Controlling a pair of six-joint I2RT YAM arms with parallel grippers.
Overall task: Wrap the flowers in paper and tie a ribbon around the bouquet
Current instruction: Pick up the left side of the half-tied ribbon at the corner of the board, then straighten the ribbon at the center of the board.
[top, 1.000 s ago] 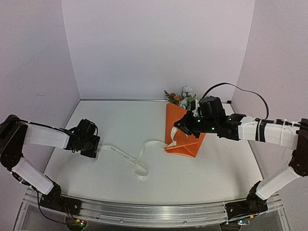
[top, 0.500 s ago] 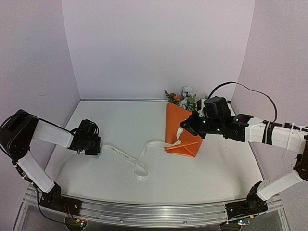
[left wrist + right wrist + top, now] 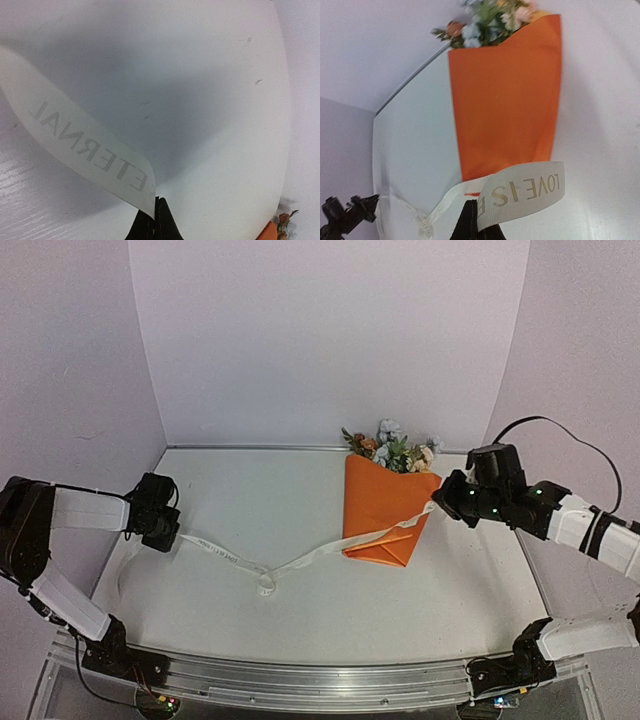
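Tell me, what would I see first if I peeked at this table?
The bright orange bouquet, lying just right of the middle of the table with little blossoms poking out of its top. Next, the long cream ribbon pulled across the table, its ends pinched by the left gripper and the right gripper.

The ribbon [image 3: 310, 558] hangs low across mid-table between the left gripper [image 3: 172, 536] and the right gripper [image 3: 443, 503]. The bouquet [image 3: 378, 502] blocks the back just right of the middle. Open table [image 3: 250, 490] lies either side.
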